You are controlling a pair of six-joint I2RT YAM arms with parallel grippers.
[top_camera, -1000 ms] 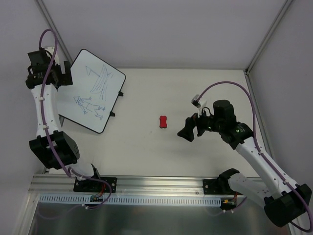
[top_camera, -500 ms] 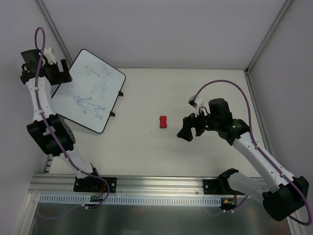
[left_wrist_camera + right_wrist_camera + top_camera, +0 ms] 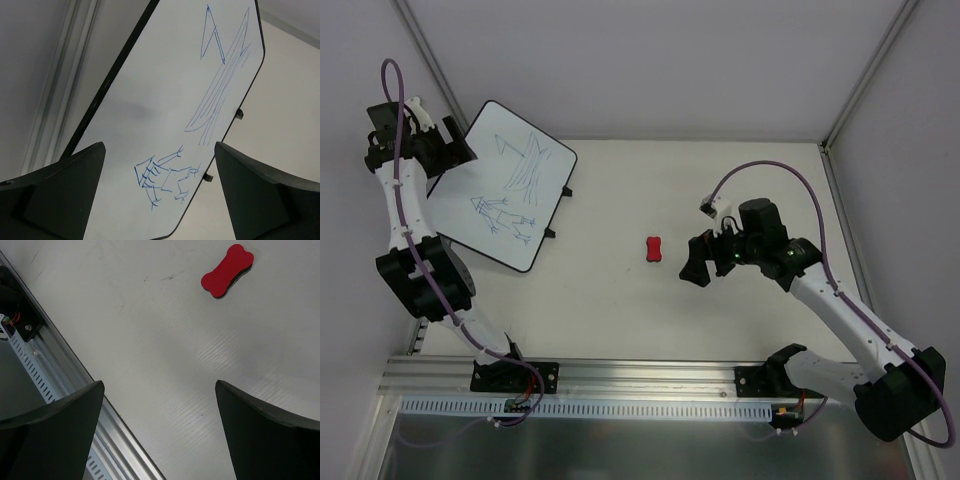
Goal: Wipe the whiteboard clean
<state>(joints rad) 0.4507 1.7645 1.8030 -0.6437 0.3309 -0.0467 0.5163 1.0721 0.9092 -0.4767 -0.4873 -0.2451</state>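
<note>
My right gripper (image 3: 693,262) hangs spread open just beside the red eraser (image 3: 654,249), not yet lined up to grab it, while my left gripper (image 3: 455,148), open too, hovers at the far-left edge of the scribbled whiteboard (image 3: 510,190), probably to steady it.

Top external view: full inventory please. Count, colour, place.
whiteboard: 1, white with a black border and blue scribbles, far-left part of the table
eraser: 1, red, bone-shaped, mid-table, lying apart from both grippers
table: 1, off-white, fills the middle of the view
rail: 1, silver, along the near edge
cables: 2, purple, one along each arm
left gripper: 1, black, open, by the whiteboard's far-left edge
right gripper: 1, black, open, just right of the eraser
</note>
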